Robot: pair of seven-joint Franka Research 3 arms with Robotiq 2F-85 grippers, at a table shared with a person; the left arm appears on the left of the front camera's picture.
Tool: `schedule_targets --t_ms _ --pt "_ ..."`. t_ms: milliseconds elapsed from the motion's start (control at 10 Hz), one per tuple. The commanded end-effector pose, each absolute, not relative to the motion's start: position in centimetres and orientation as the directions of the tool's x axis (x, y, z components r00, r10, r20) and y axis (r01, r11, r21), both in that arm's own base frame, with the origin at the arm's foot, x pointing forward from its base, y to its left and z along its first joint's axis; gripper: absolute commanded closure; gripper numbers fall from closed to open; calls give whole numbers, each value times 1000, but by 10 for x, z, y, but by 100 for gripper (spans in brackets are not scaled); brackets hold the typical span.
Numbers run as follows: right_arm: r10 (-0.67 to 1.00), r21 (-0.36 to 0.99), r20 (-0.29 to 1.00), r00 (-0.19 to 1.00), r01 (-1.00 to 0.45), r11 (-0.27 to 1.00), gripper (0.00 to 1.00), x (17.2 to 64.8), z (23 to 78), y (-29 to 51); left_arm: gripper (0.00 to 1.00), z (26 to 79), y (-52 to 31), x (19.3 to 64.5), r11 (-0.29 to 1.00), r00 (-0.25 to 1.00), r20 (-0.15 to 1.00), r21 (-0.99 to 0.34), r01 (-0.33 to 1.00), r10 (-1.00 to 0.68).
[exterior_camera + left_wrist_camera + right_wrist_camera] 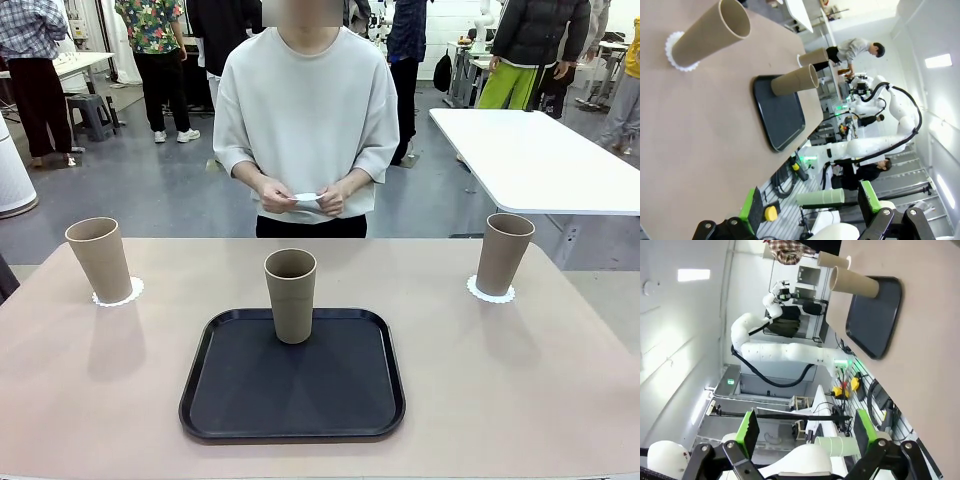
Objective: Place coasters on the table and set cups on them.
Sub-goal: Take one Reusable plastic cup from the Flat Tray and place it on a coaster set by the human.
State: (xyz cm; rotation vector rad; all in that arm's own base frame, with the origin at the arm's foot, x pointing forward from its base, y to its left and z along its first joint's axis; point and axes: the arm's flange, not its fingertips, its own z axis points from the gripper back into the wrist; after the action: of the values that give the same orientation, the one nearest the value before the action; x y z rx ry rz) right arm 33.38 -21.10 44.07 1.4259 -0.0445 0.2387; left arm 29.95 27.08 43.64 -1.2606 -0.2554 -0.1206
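Evidently two settings are finished: on the large beige-tan bench (520,380), one tall tapered tan tumbler (100,258) stands on a small white scalloped paper coaster (128,294) at ten o'clock, and a second tumbler (503,253) on its own coaster (490,295) at two o'clock. A third tumbler (291,295) waits at centre, on the far edge of a black rounded-square tray (292,400), probably because its coaster is not laid. At twelve o'clock a person's hands (275,190) pinch that last white disc (307,197), mostly hidden by the grip. The left fingers (751,212) and right fingers (747,432) are spread wide and empty; their arms are cut off.
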Motion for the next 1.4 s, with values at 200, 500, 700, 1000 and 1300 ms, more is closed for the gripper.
schedule_targets --t_ms 200,500,700,1000,1300 --pt "123 951 198 972 -221 215 0 338 440 -207 0 439 271 299 304 965 256 -925 226 60" --pt "130 969 175 976 -194 151 0 337 439 -212 0 439 271 299 304 965 256 -925 226 60" --pt "130 969 175 976 -194 151 0 337 439 -212 0 439 271 299 304 965 256 -925 226 60" --pt "130 969 175 976 -194 151 0 337 439 -212 0 439 271 299 304 965 256 -925 226 60" --pt "130 969 175 976 -194 151 0 337 439 -212 0 439 271 299 304 965 256 -925 226 60"
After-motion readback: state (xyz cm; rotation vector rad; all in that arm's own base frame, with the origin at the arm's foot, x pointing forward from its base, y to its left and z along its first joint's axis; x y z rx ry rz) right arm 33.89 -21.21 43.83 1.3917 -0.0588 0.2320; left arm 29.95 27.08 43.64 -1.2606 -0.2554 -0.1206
